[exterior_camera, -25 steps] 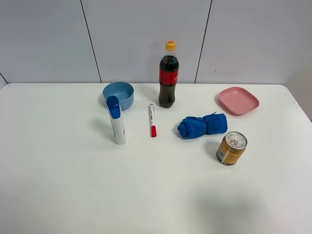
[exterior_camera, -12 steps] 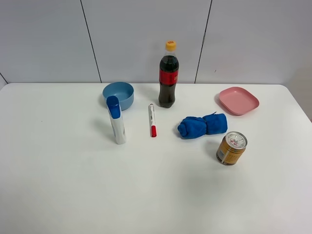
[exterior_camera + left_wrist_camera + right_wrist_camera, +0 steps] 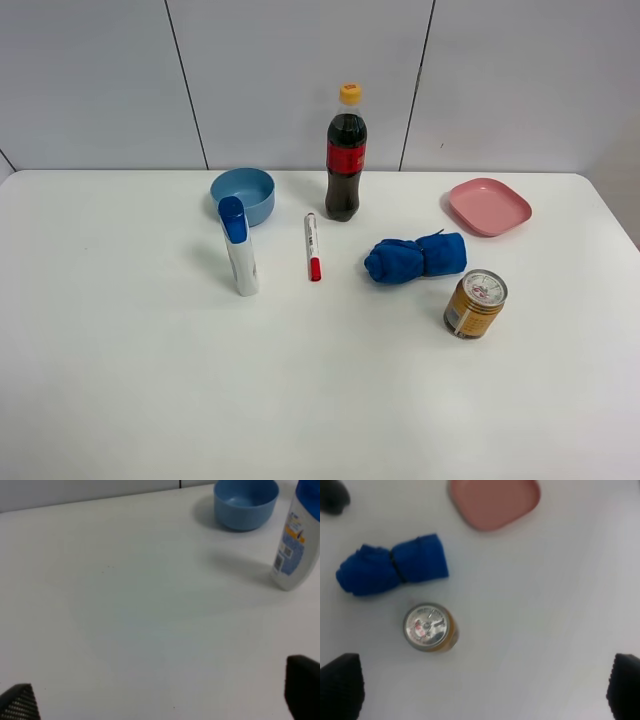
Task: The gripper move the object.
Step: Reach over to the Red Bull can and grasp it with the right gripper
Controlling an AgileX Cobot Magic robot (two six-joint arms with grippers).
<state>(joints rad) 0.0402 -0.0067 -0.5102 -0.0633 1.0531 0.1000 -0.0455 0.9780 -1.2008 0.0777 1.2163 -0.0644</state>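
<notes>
The gold-orange can (image 3: 475, 304) stands upright on the white table (image 3: 150, 380) at the right, just in front of the blue rolled cloth (image 3: 414, 258). In the right wrist view I look down on its silver pull-tab top (image 3: 429, 627). My right gripper (image 3: 482, 685) is open and empty, high above the table, its two dark fingertips (image 3: 340, 686) far apart, with the can between and ahead of them. My left gripper (image 3: 160, 700) is open and empty over bare table. Neither gripper shows in the exterior high view.
A dark cola bottle (image 3: 345, 155) stands at the back middle. A blue bowl (image 3: 242, 196), a white bottle with a blue cap (image 3: 238, 246) and a red-capped marker (image 3: 312, 246) are at the centre left. A pink plate (image 3: 488, 206) lies at the back right.
Nothing on the table has moved. A faint shadow on the table's front right has faded.
</notes>
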